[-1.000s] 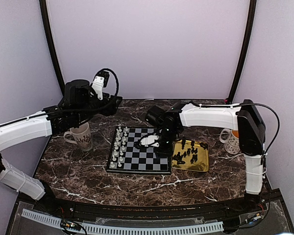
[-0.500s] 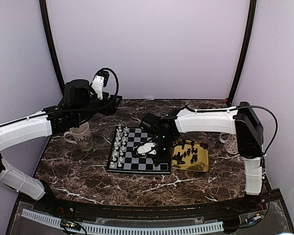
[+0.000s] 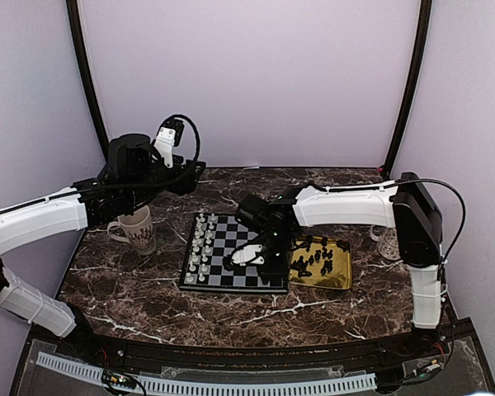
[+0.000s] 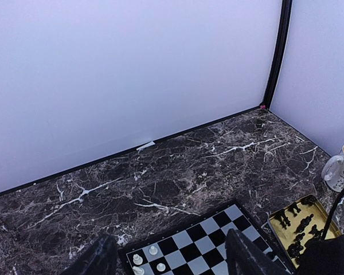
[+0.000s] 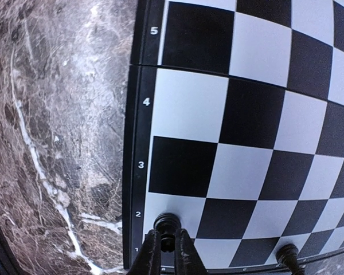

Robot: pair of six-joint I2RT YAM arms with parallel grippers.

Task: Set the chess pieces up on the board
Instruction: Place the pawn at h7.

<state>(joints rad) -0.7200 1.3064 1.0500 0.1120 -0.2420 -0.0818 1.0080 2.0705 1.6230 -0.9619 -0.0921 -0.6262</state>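
Note:
The board (image 3: 246,262) lies mid-table, with pale chess pieces (image 3: 202,246) in its two left columns. Black chess pieces (image 3: 318,259) lie in the gold tray (image 3: 318,283) to its right. My right gripper (image 3: 268,262) is low over the board's near right corner. In the right wrist view it (image 5: 168,236) is shut on a black piece (image 5: 167,222) over the pale square by rim mark 2. I cannot tell if the piece touches the board. Another black piece (image 5: 288,252) stands on the edge row. My left gripper (image 4: 172,264) is open and empty, raised above the board's far left.
A patterned mug (image 3: 137,231) stands left of the board under my left arm. A white mug (image 3: 388,239) stands right of the tray and also shows in the left wrist view (image 4: 341,169). The walls close the table at the back and sides.
My right gripper has moved toward the near edge of the board, coming down with the black piece. The left arm has not moved.

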